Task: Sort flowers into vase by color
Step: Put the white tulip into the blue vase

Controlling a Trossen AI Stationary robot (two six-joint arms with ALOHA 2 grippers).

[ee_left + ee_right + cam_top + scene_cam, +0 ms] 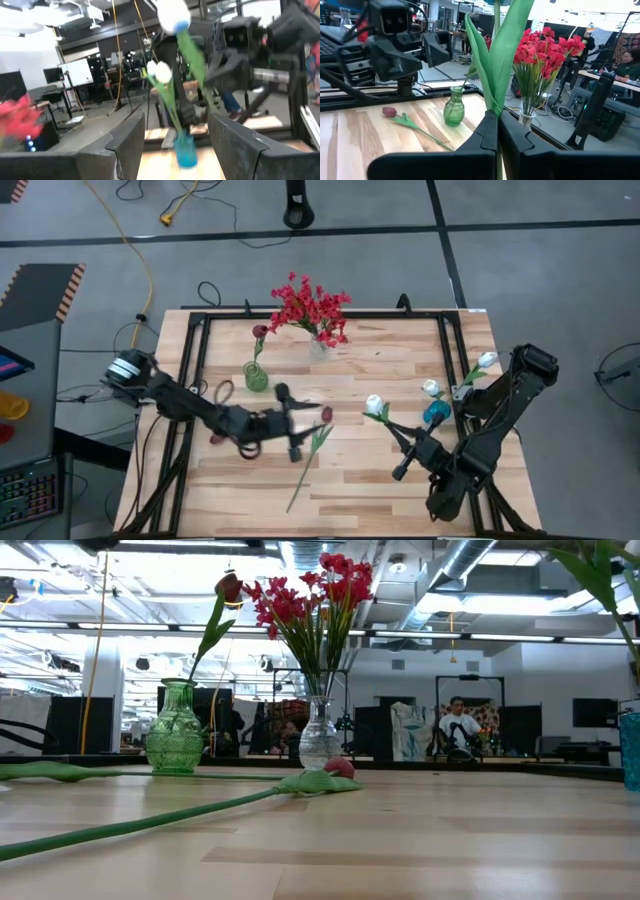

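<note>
A maroon tulip (326, 414) lies flat on the table, its stem running toward the near edge; the low view shows its bud (340, 768). My left gripper (294, 423) is open just left of that bud and touches nothing. My right gripper (398, 436) is shut on a white tulip (374, 405) beside the blue vase (435, 415), which holds two white tulips. The green vase (256, 376) holds one maroon tulip. The clear vase (320, 346) holds the red sprays (310, 308). My right gripper pinches the white tulip's green stem and leaf (496, 116) between its two shut fingers (481, 131), the fingers lying across the stem. The stem and leaf rise past the fingers out of the wrist view. In the high view the bud points toward the table's middle.
A black frame (200, 330) runs round the table's far and side edges. Bare wood lies between the two arms and toward the near edge. Beyond the far edge the low view shows a person (458, 725) seated in the room.
</note>
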